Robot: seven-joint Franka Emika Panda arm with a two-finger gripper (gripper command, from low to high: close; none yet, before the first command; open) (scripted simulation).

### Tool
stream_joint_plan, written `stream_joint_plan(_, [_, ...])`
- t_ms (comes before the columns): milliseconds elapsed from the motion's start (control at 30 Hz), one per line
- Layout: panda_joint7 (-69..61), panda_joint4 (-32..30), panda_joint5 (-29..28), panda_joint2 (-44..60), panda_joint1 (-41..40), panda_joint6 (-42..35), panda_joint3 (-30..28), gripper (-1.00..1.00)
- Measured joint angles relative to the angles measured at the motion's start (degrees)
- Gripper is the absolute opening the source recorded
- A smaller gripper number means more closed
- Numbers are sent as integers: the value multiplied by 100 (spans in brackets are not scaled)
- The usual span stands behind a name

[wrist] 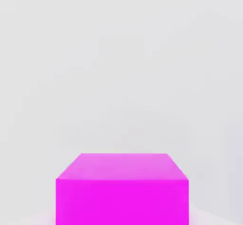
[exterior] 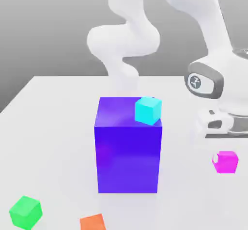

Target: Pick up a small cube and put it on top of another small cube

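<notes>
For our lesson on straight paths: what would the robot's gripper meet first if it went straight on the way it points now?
The gripper points down, seemingly closed on the pink cube; next comes the table, though any gap is unclear.

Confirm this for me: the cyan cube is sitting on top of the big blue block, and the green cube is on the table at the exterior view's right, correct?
Not quite: the exterior view shows the green cube at its left. The cyan cube on the blue block is right.
</notes>
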Motion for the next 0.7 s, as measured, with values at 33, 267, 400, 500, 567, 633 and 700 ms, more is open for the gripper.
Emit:
stream_joint_plan(33, [-119, 76, 60, 14, -194, -58, -139, -100])
stream_joint_plan(267, [-806, 459, 438, 32, -1400, -389, -1017, -100])
stream_joint_plan(400, [-1157, 603, 639, -8, -2037, -545, -1503, -100])
stream_joint_plan(500, [-1261, 790, 765, 211, -2485, -506, -1895, -100])
stream_joint_plan(567, [-1316, 1020, 859, 749, -2776, -202, -2116, -100])
stream_joint_plan(633, [-1330, 1081, 884, 918, -2846, -94, -2166, 100])
stream_joint_plan(700, [-1330, 1081, 884, 918, -2846, -94, -2166, 100])
